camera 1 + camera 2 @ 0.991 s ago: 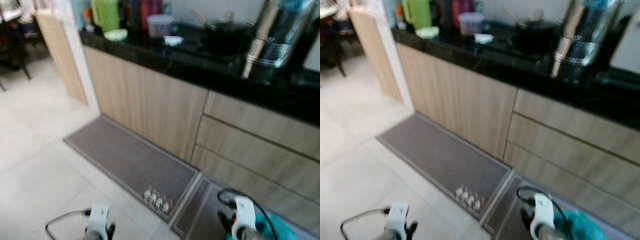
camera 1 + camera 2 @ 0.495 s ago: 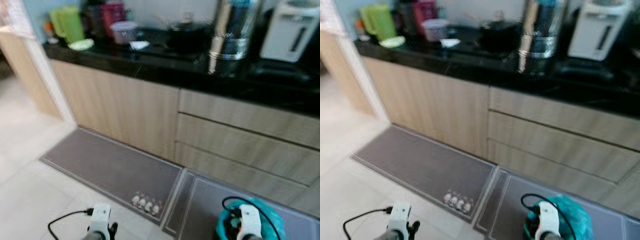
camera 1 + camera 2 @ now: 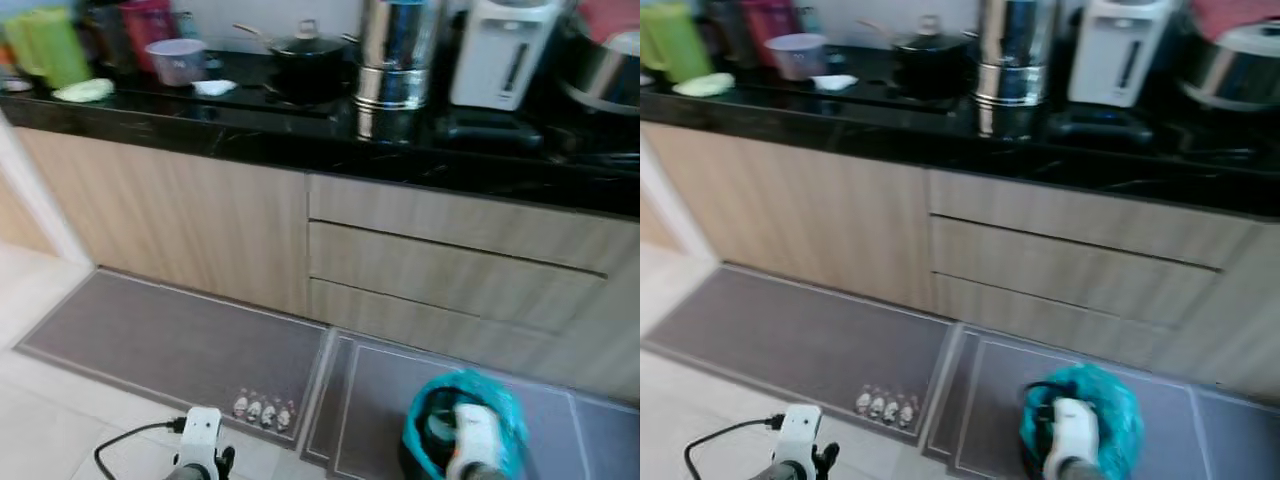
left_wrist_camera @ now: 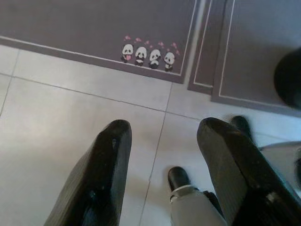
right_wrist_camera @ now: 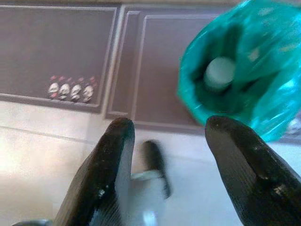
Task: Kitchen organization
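A black kitchen counter (image 3: pixel 250 130) carries a green pitcher (image 3: pixel 45 45), a clear plastic tub (image 3: pixel 175 60), a black lidded pot (image 3: pixel 300 50), a tall steel canister (image 3: pixel 390 55) and a white thermo pot (image 3: pixel 497 55). A bin lined with a teal bag (image 3: pixel 440 420) stands on the floor mat below, with a pale round item (image 5: pixel 220 71) inside. My right gripper (image 5: pixel 171 136) hangs open just beside the bin, above the tiles. Over the tile floor, my left gripper (image 4: pixel 160 136) is open and holds nothing.
Wood-fronted cabinets and drawers (image 3: pixel 450 250) run under the counter. Two grey mats (image 3: pixel 180 335) lie along their base, the left one with small panda pictures (image 4: pixel 146 54). Pale tile floor (image 4: pixel 70 113) lies in front. A steel pot (image 3: pixel 600 65) sits at the counter's far right.
The whole view has swung right along the counter, so the camera moved. The teal-lined bin has come more fully into view by my right arm. Both arms hang as before.
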You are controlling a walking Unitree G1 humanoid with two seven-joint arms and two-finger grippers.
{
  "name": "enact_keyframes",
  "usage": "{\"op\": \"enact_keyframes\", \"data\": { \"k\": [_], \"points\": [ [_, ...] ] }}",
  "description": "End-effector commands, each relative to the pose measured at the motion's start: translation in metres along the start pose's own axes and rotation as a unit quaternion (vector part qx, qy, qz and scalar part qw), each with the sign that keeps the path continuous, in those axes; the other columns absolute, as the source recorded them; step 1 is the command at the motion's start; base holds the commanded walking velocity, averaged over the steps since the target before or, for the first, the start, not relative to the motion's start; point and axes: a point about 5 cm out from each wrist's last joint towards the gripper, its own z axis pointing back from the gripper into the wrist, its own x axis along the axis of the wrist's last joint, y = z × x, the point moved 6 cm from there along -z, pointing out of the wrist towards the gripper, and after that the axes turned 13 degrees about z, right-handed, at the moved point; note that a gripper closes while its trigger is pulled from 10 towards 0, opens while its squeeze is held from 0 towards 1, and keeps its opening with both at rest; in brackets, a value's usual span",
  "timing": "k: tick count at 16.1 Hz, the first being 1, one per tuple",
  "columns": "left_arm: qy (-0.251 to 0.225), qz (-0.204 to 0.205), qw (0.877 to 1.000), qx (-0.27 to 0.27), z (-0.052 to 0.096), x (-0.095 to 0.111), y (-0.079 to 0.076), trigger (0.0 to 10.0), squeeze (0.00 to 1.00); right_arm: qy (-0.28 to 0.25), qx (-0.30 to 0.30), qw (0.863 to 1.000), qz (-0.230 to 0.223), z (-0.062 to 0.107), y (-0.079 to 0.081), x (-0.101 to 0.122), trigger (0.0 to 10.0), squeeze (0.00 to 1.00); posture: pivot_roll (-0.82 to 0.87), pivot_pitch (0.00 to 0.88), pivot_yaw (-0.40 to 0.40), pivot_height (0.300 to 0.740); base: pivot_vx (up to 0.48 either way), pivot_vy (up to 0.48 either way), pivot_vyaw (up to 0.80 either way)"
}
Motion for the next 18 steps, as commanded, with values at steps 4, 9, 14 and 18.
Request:
{"op": "enact_keyframes", "data": {
  "k": [4, 9, 14, 18],
  "points": [
    [0.006, -0.009, 1.0, 0.005, 0.0, -0.001, 0.004, 10.0, 0.0, -0.005, -0.015, 1.0, 0.006, 0.005, -0.022, -0.004, 10.0, 0.0, 0.01, 0.0, 0.04, 0.74, 0.0, 0.0, -0.73],
    [0.008, -0.014, 1.0, 0.002, 0.001, -0.003, 0.004, 10.0, 0.0, -0.015, -0.031, 0.999, 0.0, 0.011, -0.054, 0.005, 10.0, 0.0, 0.0, 0.0, 0.041, 0.74, 0.0, 0.0, -0.15],
    [0.01, -0.026, 1.0, -0.002, 0.001, -0.005, 0.002, 10.0, 0.0, -0.025, -0.023, 0.999, 0.01, -0.001, -0.028, 0.034, 10.0, 0.0, 0.0, 0.0, 0.041, 0.74, 0.0, 0.0, 0.0],
    [0.012, -0.028, 1.0, -0.003, 0.001, -0.006, 0.001, 10.0, 0.0, -0.027, -0.008, 0.999, 0.014, -0.01, 0.011, 0.048, 10.0, 0.0, 0.0, 0.0, 0.045, 0.74, 0.0, 0.0, 0.0]
  ]
}}
